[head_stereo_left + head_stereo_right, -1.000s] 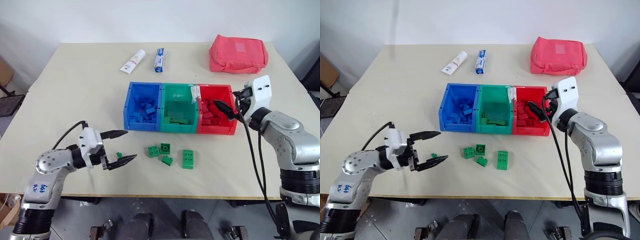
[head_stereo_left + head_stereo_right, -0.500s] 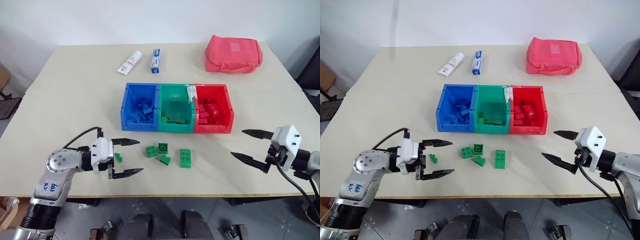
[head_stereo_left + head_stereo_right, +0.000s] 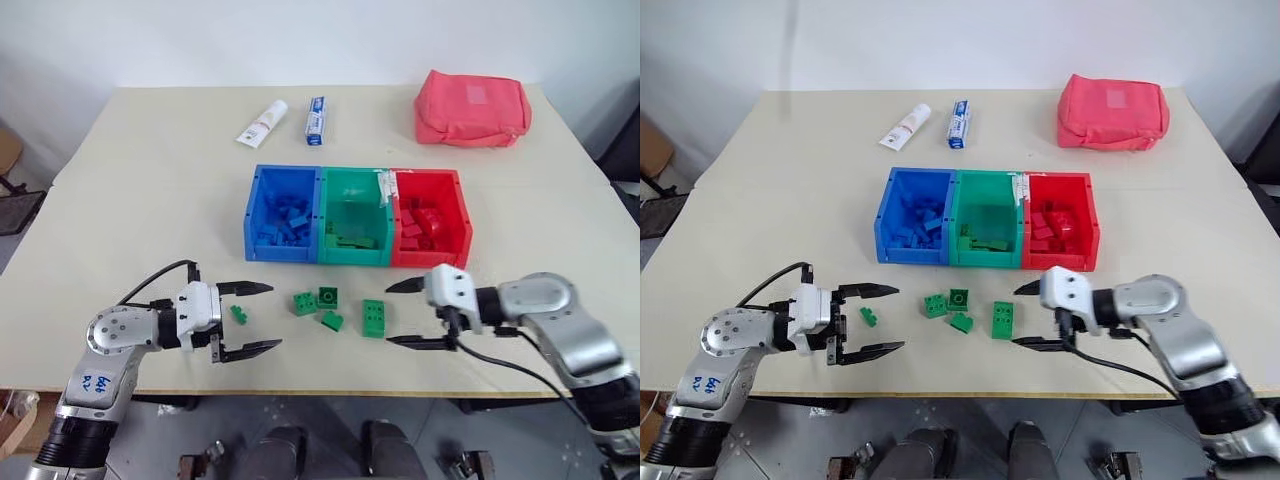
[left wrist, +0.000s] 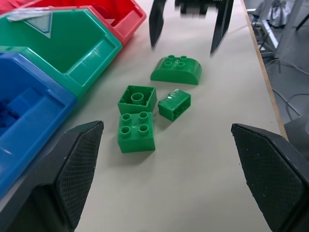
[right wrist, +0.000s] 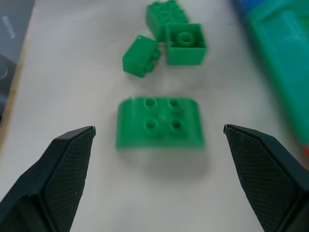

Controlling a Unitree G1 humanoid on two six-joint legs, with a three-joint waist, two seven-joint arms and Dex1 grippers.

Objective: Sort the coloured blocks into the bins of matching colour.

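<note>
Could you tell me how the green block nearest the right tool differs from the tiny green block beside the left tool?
The block by the right tool is clearly larger than the tiny block. It shows four studs on top with rounded ends, while the tiny block's studs cannot be made out. It lies ahead of the open right tool, just beyond its fingertips; the tiny one sits between the open left tool's fingers. Both are green and on the table.
</note>
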